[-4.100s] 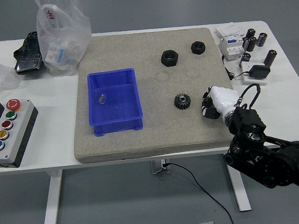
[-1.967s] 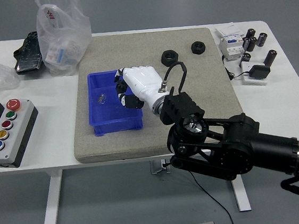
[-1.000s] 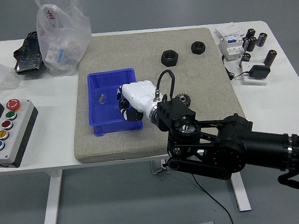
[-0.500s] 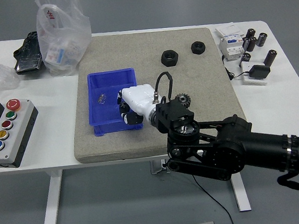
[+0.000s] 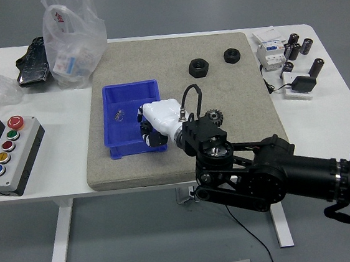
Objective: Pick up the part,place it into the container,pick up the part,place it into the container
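Note:
My right hand [image 5: 154, 128] is white with dark finger joints. It reaches in from the lower right and sits low over the right side of the blue container [image 5: 124, 121]. Its fingers are curled on a small black part [image 5: 156, 138] that is mostly hidden under the hand. A black gear [image 5: 212, 116] lies on the grey mat [image 5: 226, 144] just right of the hand. Two black nuts lie farther back, one [image 5: 198, 68] to the left and one [image 5: 231, 54] to the right. A small glinting item [image 5: 118, 115] lies on the container's floor. My left arm is out of view.
A button box [image 5: 7, 155] stands at the left edge. A plastic bag [image 5: 71, 38] and a black item [image 5: 33, 61] lie at the back left. Small electrical parts and black cylinders [image 5: 292, 56] sit at the back right.
My right hand has come from the mat's right side to the blue container and is now a little higher, over its right side. In the last half second it has barely moved.

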You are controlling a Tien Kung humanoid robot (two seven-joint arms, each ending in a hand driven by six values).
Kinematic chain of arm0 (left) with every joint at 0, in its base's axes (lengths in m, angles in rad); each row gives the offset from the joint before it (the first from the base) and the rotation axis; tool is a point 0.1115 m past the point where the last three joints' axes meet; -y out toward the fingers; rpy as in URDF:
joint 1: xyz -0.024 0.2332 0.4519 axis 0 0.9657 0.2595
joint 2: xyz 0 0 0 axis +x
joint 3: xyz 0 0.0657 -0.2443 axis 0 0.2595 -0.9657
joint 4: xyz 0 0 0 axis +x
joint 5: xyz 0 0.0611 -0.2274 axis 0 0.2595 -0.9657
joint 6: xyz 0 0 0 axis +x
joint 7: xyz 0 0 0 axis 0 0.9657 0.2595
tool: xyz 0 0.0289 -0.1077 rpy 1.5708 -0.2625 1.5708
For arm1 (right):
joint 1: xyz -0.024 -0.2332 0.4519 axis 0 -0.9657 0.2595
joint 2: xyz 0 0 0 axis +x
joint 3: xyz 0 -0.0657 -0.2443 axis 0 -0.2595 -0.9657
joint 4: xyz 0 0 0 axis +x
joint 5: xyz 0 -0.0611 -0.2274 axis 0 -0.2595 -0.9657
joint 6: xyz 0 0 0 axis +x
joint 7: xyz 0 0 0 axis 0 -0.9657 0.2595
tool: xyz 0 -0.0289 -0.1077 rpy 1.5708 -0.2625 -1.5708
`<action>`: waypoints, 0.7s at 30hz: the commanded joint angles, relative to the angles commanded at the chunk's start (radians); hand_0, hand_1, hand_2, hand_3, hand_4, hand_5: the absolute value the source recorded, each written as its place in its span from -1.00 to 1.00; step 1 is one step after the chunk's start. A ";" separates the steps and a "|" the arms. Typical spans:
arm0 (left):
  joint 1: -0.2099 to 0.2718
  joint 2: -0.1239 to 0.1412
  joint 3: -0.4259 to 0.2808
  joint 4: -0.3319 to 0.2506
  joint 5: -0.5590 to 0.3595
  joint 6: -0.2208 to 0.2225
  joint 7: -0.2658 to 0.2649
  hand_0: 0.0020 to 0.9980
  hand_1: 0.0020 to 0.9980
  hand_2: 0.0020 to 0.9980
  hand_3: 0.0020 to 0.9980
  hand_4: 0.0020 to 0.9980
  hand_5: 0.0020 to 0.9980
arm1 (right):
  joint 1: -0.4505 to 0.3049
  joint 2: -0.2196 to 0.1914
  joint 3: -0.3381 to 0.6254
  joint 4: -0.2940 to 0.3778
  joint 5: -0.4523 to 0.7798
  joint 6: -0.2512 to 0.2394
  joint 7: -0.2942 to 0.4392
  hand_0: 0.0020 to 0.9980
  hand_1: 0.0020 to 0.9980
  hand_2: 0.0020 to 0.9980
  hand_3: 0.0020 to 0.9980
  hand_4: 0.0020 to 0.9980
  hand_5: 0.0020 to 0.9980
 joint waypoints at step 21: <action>0.002 -0.001 0.002 0.000 0.000 0.000 -0.004 0.49 0.29 0.20 0.45 0.48 0.06 | -0.037 -0.019 0.088 0.019 -0.116 -0.045 0.000 -0.43 0.14 0.22 0.37 0.17 -0.48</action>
